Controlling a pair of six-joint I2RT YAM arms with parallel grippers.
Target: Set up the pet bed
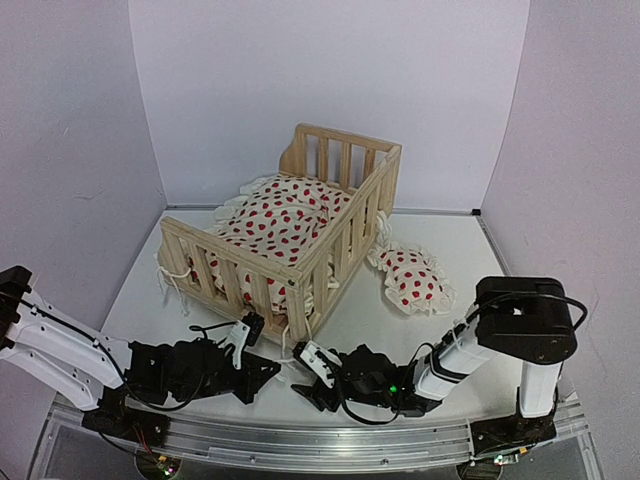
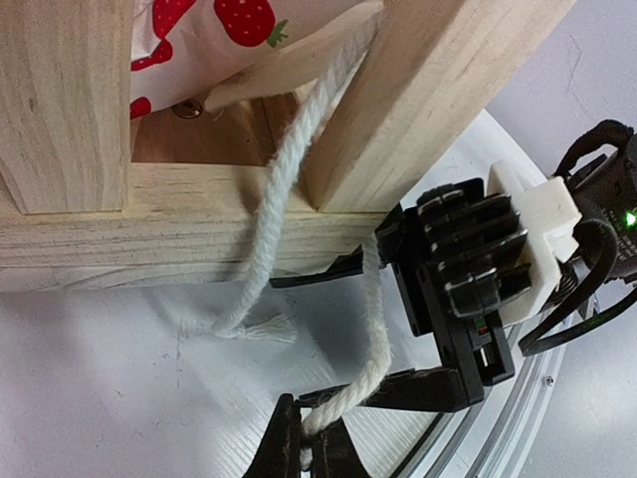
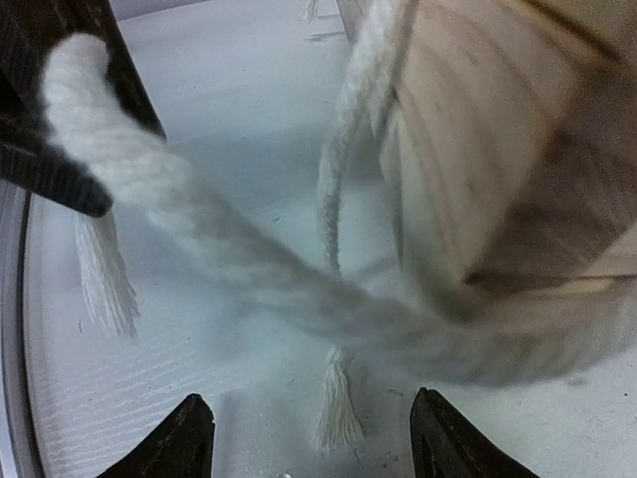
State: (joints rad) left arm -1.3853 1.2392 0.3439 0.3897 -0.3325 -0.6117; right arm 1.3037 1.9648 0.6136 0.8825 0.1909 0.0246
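At the near left, the left end effector [image 2: 304,443] is pinched closed on a white tie string [image 2: 373,339], which runs up from its tips to the near corner of the pet bed [image 1: 230,265]. The bed stands in the middle of the table [image 1: 480,250], its red-dotted cushion [image 1: 285,215] lying inside the slatted rails. A second string [image 2: 264,219] hangs loose beside the corner post [image 2: 438,90], its frayed end resting on the table. Just right of the corner, the right end effector [image 3: 314,438] faces the held string with its jaws spread apart and gripping nothing; in the left wrist view the string passes between its two black fingers. Further right, a small red-dotted pillow [image 1: 412,278] lies on the table beside the bed, apart from it. The step in hand looks like tying the cushion to the frame. The grip on the string is narrow and near its end, so a firm pull could slip it free. The bed looks light, so tension might drag it toward the near edge or tug the cushion askew. If the right jaws close off-line, they could miss the string or nip the post.
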